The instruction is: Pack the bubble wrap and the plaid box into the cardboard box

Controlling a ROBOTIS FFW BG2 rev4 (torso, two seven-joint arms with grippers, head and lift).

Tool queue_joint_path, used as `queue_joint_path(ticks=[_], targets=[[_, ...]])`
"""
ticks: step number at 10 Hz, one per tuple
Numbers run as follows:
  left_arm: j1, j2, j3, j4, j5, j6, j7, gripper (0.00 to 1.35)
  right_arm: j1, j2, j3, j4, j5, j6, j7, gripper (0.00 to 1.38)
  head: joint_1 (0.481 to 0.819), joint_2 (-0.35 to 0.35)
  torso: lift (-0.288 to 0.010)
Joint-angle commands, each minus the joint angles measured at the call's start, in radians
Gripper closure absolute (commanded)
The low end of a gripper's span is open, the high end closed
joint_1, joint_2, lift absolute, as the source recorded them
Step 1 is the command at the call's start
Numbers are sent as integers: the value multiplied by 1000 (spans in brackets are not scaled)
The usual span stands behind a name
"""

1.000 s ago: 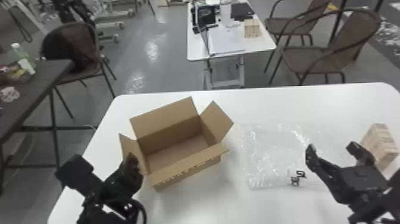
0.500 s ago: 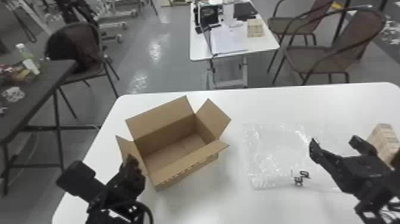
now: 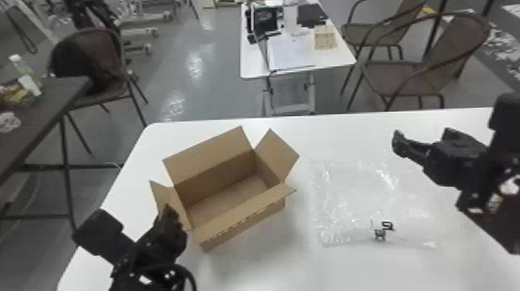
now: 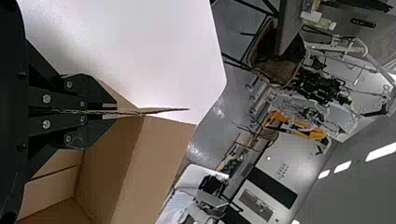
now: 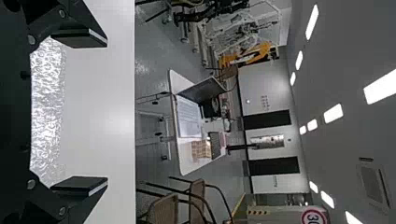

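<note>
Left claw [image 3: 169, 217] pinching thin cardboard flap [image 3: 166, 194]; bubble wrap [image 3: 348, 193] crinkly, clear.

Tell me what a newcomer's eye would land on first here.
Probably the cardboard box, standing open and empty on the white table, its left flap pinched in the left claw. Next, the shiny, clear bubble wrap spread flat on the table to the box's right. Then the black right claw, wide open with nothing between its fingers, at the right side of the head view.
</note>
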Motion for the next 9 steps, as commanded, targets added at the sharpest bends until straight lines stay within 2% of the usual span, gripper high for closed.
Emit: queue_joint_path(ticks=[1,3,4,5,6,9], targets=[[-6,10,-11,1,0,-2,10,1153,-115,0,-31,-49,-85,333,-97,239,695,165,-102],[-9,13,-14,-1,-8,-2,14,1153,-187,5,-39,-34,-258,538,-348,236,695,134,-102],[-9,12,-14,1,-14,-2,14,1153,-245,5,-52,35,-336,644,-434,234,695,127,-102],[-11,13,-16,1,-17,-2,14,1153,-297,-1,-55,151,-382,681,-451,234,695,128,-102],[-16,16,-17,1,-19,-1,14,1153,-328,-3,-55,268,-428,650,-457,234,695,137,-102],[-28,26,-30,4,-31,8,16,1153,-440,5,-9,517,-425,626,-465,233,695,154,-102]])
